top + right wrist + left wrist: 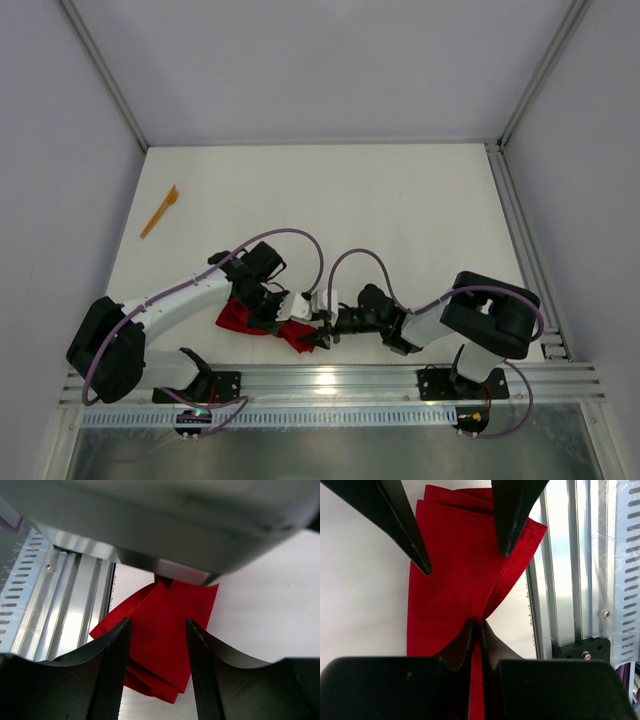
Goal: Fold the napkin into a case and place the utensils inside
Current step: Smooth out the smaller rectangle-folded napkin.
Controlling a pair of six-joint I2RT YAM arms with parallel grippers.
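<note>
- Left gripper is pinched tight on a ridge of the red napkin. On my left wrist cam the cloth bunches up right where the two pads meet.
- Right gripper has its fingers spread apart. The tips come at the same napkin from the opposite side and aren't closed on it.
- The napkin is folded into a few layers and is held a little in from the near edge of the table, with a strip of bare white between it and the metal rail.
- My overhead feed shows one orange utensil, way off at the far left of the table and well apart from the cloth. It's too small to tell fork from spoon.
- The tabletop is plain white, boxed in by pale grey walls with aluminium posts at the far corners.
</note>
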